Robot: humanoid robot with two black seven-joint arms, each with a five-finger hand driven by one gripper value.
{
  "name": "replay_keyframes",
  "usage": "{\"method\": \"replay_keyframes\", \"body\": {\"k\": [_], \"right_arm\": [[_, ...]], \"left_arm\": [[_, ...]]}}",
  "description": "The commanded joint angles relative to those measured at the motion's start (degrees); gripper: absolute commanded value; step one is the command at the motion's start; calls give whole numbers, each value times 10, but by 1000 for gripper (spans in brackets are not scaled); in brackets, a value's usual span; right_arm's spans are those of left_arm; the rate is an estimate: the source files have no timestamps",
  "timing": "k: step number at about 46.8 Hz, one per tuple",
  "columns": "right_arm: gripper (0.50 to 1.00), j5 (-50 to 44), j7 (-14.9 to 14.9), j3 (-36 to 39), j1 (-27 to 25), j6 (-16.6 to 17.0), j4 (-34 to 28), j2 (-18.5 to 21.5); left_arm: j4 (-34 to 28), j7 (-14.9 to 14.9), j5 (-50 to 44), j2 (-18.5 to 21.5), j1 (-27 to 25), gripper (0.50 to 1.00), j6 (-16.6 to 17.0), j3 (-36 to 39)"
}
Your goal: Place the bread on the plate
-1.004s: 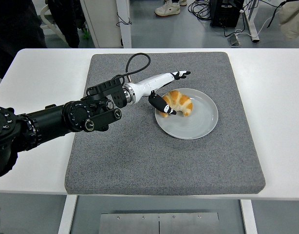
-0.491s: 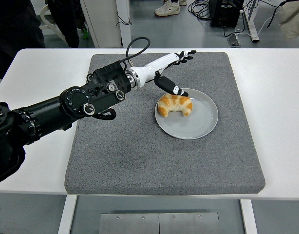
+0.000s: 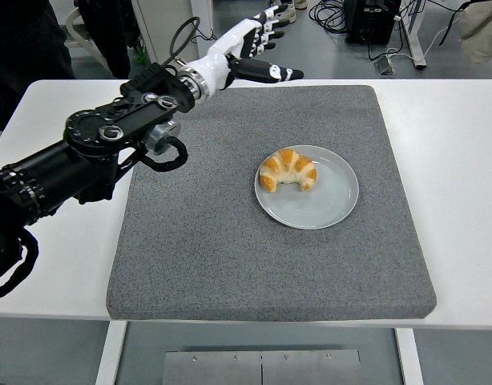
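Bread (image 3: 288, 168) on plate (image 3: 330, 208), upper left part. Left hand (image 3: 258, 44) raised beyond grey mat (image 3: 230, 257), fingers spread, empty. Best to retreat clear of plate.

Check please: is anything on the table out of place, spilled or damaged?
Nothing stands out. The bread lies whole on the plate, toward its upper left, inside the rim. The plate sits flat on the mat. The left robot hand is open, well clear.

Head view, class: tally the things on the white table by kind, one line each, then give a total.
Bread (croissant): 1
Grey plate: 1
Grey mat: 1
Total: 3
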Motion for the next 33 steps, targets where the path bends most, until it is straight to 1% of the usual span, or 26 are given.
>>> {"method": "replay_keyframes", "body": {"k": [1, 7, 15, 21, 27, 33], "right_arm": [[1000, 1, 0, -1, 0, 0, 0, 0], [1000, 1, 0, -1, 0, 0, 0, 0], [1000, 1, 0, -1, 0, 0, 0, 0], [1000, 1, 0, -1, 0, 0, 0, 0], [1000, 1, 0, -1, 0, 0, 0, 0], [1000, 1, 0, -2, 0, 0, 0, 0]], "left_arm": [[0, -4, -10, 19, 11, 969, 0, -32], [1, -9, -23, 40, 43, 969, 1, -75], [1, -10, -23, 50, 80, 969, 1, -132], [1, -10, -26, 49, 106, 969, 0, -170], [1, -10, -70, 48, 128, 969, 0, -197], [3, -10, -121, 47, 140, 969, 0, -201]]}}
